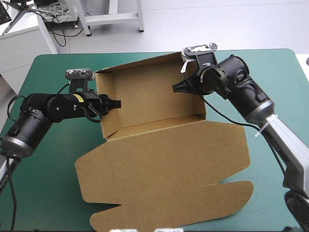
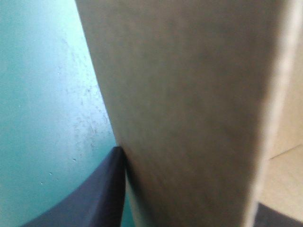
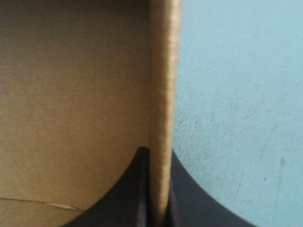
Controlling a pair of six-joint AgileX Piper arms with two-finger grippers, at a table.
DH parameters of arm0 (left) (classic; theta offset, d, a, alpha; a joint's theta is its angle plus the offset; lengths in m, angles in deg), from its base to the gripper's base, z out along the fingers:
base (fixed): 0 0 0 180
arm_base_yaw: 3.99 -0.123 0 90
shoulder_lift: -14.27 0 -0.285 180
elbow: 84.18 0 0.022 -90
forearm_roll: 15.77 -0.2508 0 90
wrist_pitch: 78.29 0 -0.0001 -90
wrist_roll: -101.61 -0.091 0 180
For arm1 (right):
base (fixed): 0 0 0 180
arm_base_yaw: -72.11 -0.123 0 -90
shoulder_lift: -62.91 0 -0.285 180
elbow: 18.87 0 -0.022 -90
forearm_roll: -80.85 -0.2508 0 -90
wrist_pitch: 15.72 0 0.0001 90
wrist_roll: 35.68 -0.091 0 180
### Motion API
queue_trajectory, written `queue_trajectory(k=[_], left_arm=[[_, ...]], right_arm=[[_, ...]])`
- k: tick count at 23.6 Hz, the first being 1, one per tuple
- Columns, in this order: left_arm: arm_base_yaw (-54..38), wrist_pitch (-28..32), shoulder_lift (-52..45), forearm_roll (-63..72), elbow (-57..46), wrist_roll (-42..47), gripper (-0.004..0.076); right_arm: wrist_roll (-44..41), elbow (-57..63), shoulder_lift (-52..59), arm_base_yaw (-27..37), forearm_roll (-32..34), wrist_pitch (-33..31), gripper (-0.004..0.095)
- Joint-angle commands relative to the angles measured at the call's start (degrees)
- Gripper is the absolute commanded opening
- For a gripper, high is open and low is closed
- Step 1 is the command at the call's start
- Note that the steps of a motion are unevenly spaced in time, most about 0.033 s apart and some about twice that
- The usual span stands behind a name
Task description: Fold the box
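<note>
The box point(image 1: 149, 96) sits mid-tabletop point(image 1: 48, 193) as an open tray, its lid lying flat toward the near edge. The left fingers point(image 2: 94, 198) are clamped on its left wall and the right fingers point(image 3: 137, 189) on its right wall. The side walls seem to be the step in hand. Next, they probably need tucking firmly before either side lets go.

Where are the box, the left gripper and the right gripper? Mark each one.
box point(image 1: 154, 92): high view, on the tray's floor.
left gripper point(image 1: 115, 104): high view, at its fingertips, by one side wall.
right gripper point(image 1: 176, 88): high view, at its fingertips, by the opposite side wall.
</note>
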Motion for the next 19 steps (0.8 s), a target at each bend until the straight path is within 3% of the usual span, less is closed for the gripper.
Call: queue_trajectory(k=[1,13,14,16,17,19], left_arm=[[1.98,2.53,-1.27,2.57,1.93,-2.56,-0.0010],[1.98,4.49,3.72,0.84,1.93,0.25,0.0013],[1.98,4.37,4.28,0.48,1.93,-0.06,0.0043],[1.98,4.54,5.26,-0.79,1.93,-0.30,0.0190],[1.98,4.63,5.49,-1.09,1.93,-0.30,0.0322],[1.98,5.70,5.49,-1.00,1.93,-0.16,0.0471]], right_arm=[[0.72,-1.66,2.41,-0.54,-3.10,5.63,-0.0013],[0.72,-1.66,2.41,-0.54,-2.64,3.96,-0.0014],[0.72,-1.66,2.41,-0.54,-2.64,3.96,-0.0014],[0.72,-1.66,2.41,-0.54,-2.64,3.96,-0.0014],[0.72,-1.66,2.41,-0.43,-2.50,3.96,-0.0014],[0.49,-1.66,2.41,-0.43,-1.55,3.96,-0.0014]])
